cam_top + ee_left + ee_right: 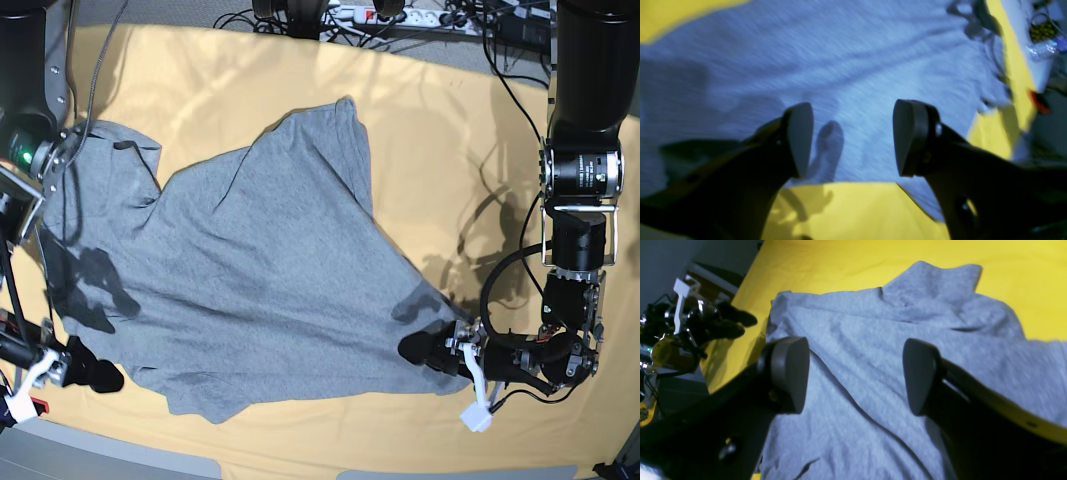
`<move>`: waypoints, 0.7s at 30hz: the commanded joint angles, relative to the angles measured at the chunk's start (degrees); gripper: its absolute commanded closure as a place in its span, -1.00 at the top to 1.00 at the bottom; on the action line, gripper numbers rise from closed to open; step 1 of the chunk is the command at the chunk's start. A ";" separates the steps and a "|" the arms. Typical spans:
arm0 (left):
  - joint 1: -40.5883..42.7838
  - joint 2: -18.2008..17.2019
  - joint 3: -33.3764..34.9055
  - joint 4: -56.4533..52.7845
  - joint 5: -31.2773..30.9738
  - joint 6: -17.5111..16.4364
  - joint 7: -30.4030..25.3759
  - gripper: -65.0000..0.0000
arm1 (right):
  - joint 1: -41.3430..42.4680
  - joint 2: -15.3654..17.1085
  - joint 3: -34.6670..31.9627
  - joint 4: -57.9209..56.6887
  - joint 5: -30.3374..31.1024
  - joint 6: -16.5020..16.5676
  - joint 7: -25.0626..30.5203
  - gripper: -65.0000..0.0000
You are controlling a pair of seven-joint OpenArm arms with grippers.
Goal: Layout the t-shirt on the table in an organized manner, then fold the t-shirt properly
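**Grey shirt spread crooked, both grippers open**

Heather-grey cotton t-shirt (250, 270) lies on the table with the pale yellow-orange cloth (440, 150), plain side up, spread out but skewed and wrinkled, one sleeve (110, 150) bunched near the base view's left edge. The left gripper (853, 136) hovers over the shirt's hem corner, its jaws wide apart and holding nothing. The right gripper (855, 376) is also open and empty, above the grey fabric.

a robotics lab or workshop, by the look of it. two robot arms (580, 150) flank a cloth-covered table (440, 130), and a power strip (350, 14) with tangled cables (500, 40) lies behind it.
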 commanded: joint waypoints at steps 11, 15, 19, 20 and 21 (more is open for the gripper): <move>-2.23 -0.81 -0.33 3.32 -4.76 -0.30 1.22 0.14 | -13.79 2.54 0.28 23.39 6.08 0.32 0.86 0.38; -2.21 -1.49 -0.33 7.15 -4.72 -0.30 1.25 0.14 | -20.39 2.86 1.92 32.28 3.52 0.32 0.86 0.38; -2.19 -2.58 -0.33 12.13 -3.02 -0.30 1.39 0.14 | -25.75 3.04 5.29 33.51 3.43 0.32 0.86 0.38; -2.16 -2.93 -0.33 13.25 -2.51 -0.30 1.39 0.14 | -26.82 3.02 6.29 33.51 3.61 0.32 0.86 0.38; -2.03 -3.23 -0.33 14.25 -2.38 -0.30 1.39 0.14 | -27.82 3.06 7.37 33.51 4.31 0.32 0.86 0.38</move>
